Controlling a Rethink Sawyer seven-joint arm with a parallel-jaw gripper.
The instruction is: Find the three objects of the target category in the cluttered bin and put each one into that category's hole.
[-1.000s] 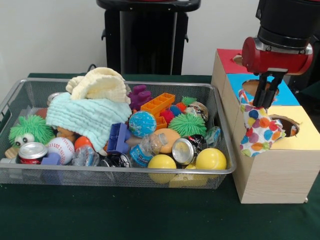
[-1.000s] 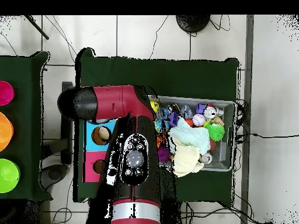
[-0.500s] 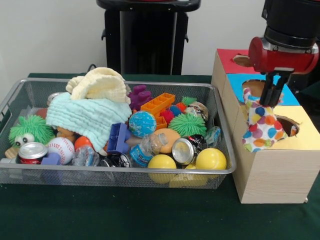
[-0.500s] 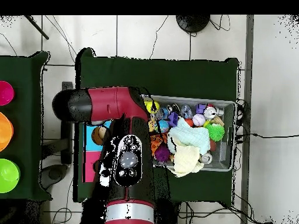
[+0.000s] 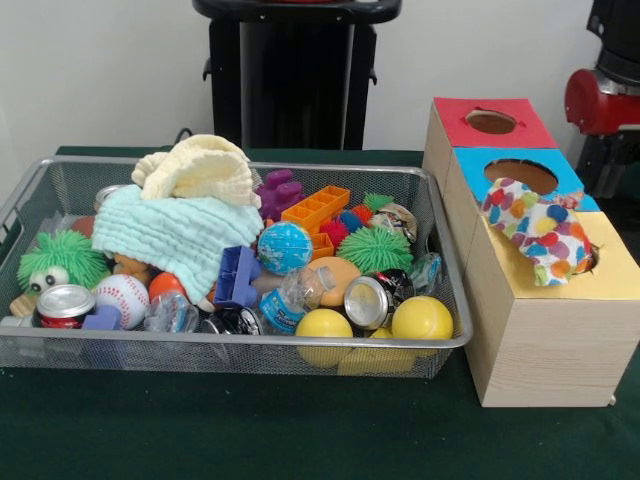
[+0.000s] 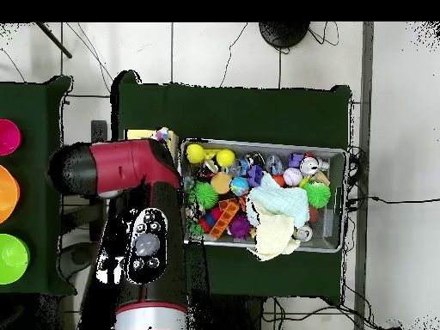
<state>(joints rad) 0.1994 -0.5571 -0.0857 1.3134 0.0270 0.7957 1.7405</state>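
A polka-dot cloth (image 5: 535, 228) lies loose on top of the wooden box (image 5: 545, 340), draped over the yellow section's hole (image 5: 588, 260) and reaching the blue section's hole (image 5: 521, 175). My gripper (image 5: 603, 168) is at the right edge of the front view, beside and behind the box and clear of the cloth; its state is hidden. In the wire bin (image 5: 240, 345) a mint cloth (image 5: 170, 232) lies under a cream cloth (image 5: 200, 168). From overhead, the red arm (image 6: 146, 241) covers most of the box, and a bit of the polka-dot cloth (image 6: 160, 134) shows.
The red section's hole (image 5: 491, 121) is uncovered. The bin holds several balls, spiky toys, cans, bottles and plastic blocks, with two yellow balls (image 5: 422, 318) at the front right. Green cloth covers the table (image 5: 250, 430). Coloured bowls (image 6: 7, 193) sit on a separate table.
The polka-dot cloth, held by the gripper above the box before, now lies released on the box top. The arm has swung away to the right.
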